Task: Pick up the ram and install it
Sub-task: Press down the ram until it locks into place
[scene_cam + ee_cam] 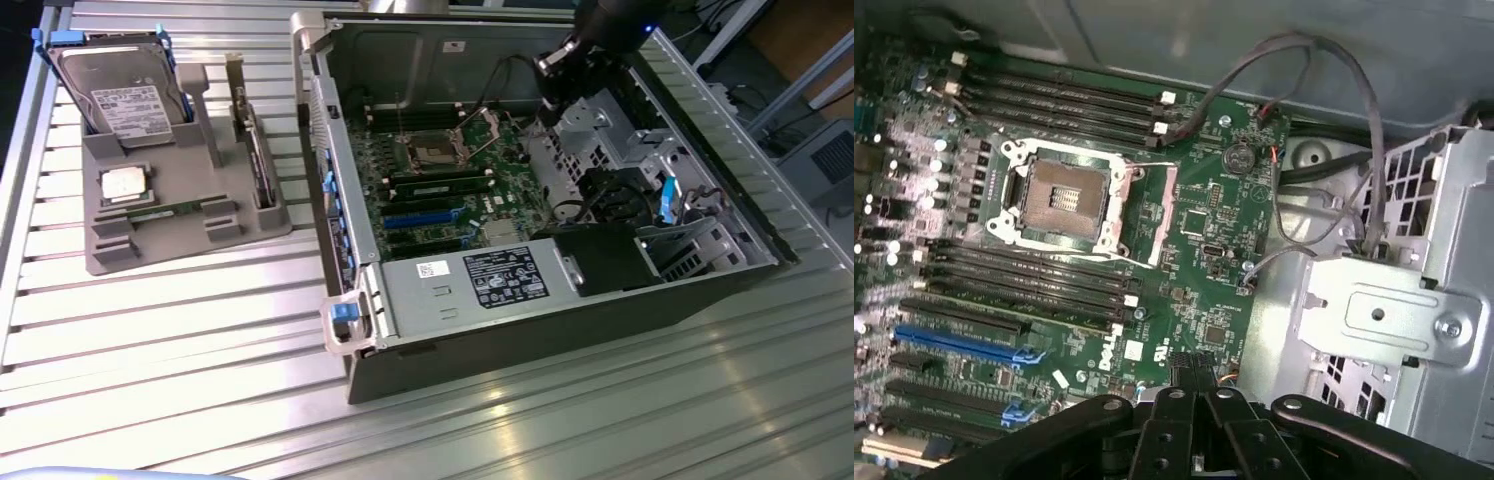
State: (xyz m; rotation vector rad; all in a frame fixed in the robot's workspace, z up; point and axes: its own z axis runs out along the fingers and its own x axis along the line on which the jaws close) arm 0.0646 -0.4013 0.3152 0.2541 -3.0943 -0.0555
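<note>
Exterior view: black hand (577,62) above the open grey computer case (561,330) on the ribbed metal desk (174,340).
Hand's grip: empty; long green ram stick (163,209) lies well apart from the case.

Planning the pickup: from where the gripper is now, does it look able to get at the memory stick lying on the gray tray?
Probably yes, after a move. The gripper is over the open computer case, while the memory stick lies flat on the gray tray outside it, at the exterior view's left, uncovered from above.

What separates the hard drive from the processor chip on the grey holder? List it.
The hard drive is large and rectangular; the processor chip is small and square. The hard drive stands propped on edge; the processor chip lies flat. Both are silver, in the grey holder.
</note>
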